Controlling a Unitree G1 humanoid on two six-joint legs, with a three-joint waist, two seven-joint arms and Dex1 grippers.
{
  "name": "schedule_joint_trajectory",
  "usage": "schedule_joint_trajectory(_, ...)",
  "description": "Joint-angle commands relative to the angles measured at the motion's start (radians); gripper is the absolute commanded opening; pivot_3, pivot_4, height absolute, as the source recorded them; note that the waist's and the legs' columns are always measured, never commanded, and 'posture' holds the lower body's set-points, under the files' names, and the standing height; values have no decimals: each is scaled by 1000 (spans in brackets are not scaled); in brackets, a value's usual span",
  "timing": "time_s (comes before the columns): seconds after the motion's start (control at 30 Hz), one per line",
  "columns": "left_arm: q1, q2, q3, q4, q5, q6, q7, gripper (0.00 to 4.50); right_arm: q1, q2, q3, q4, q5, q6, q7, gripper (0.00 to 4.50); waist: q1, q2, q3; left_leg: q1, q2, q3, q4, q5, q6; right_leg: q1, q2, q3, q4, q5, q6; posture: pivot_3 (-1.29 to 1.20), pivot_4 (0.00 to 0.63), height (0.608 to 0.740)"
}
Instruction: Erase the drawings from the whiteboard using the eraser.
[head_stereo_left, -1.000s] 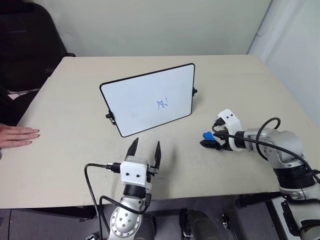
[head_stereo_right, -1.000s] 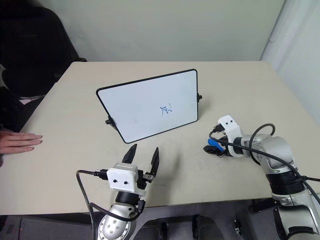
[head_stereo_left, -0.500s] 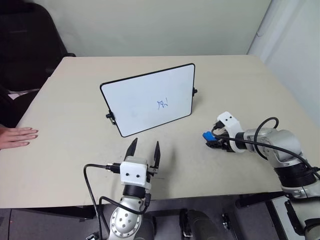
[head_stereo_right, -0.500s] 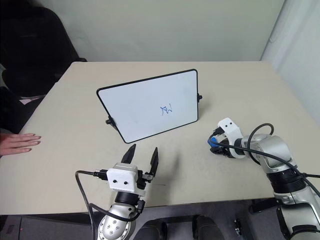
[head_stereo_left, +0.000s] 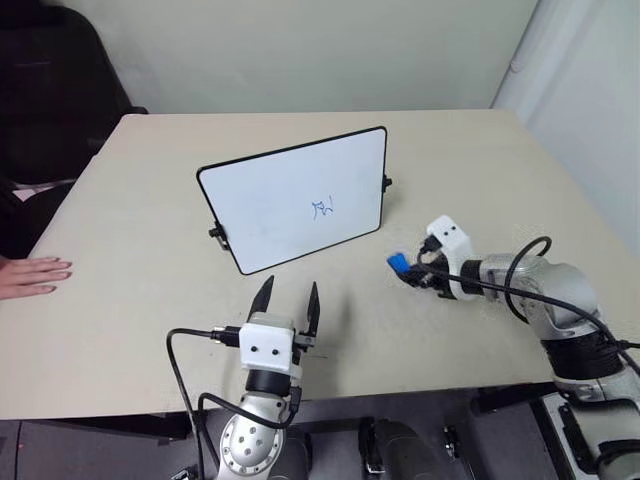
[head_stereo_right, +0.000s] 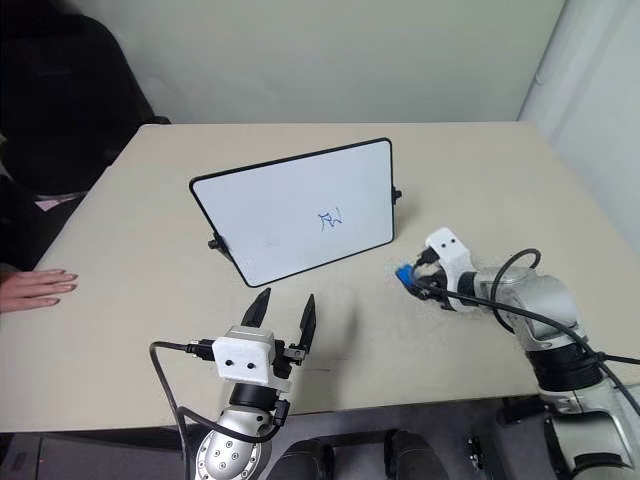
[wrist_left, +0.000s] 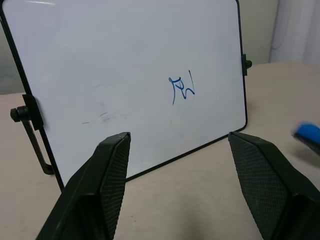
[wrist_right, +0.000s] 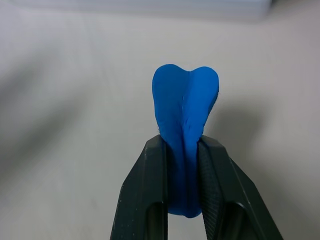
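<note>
The whiteboard stands tilted on the table's middle, with the small blue drawings right of its centre. My right gripper is shut on the blue eraser, lifted a little off the table, to the right of the board's lower right corner. In the right wrist view the eraser is squeezed and folded between the two black fingers. My left gripper stands open near the table's front edge, pointing at the board; the left wrist view shows the drawings between its fingers.
A person's hand rests flat on the table's left edge. A dark chair stands behind the far left corner. Bare tabletop lies around the board.
My right gripper has shut on the eraser, lifted it off the table and carried it left toward the board. The left arm stayed still. The person's hand drew back a little.
</note>
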Motion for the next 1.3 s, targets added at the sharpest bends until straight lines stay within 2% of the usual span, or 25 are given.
schedule_joint_trajectory(0.03,-1,-19,-29,-24,-6,-17,-3,3423,-70,92,-42,23,13,-72,-44,451,0,0,0,0,0,-1,0,0,0,0,0,0,0,0,0,0,150,740)
schedule_joint_trajectory(0.3,-6,-16,-19,-23,-8,-14,-2,3423,-206,299,-16,219,-37,-200,-105,451,4,0,0,-2,2,-2,-1,0,0,-4,-1,0,1,1,-1,0,150,740)
schedule_joint_trajectory(0.47,-1,-15,-15,-28,-8,-16,2,3423,-252,370,8,307,-76,-271,-123,451,7,0,0,-3,3,-2,-3,-1,-1,-7,-1,0,1,1,-3,0,150,740)
schedule_joint_trajectory(0.6,7,-15,-14,-34,-4,-18,6,3423,-258,400,32,318,-93,-292,-120,451,6,0,0,-3,3,-2,-3,-3,-3,-8,-2,0,1,5,-13,0,150,740)
schedule_joint_trajectory(0.93,30,-12,-20,-57,5,-16,5,3423,-290,464,86,453,-211,-338,-194,451,-2,0,0,-1,5,-2,-3,-3,-4,-9,-2,0,2,5,-9,0,150,740)
schedule_joint_trajectory(1.3,39,-19,-31,-63,17,-18,11,3423,-317,471,106,556,-290,-339,-211,451,-3,0,0,-1,6,-2,-3,3,-3,-9,-2,0,2,8,-11,0,150,740)
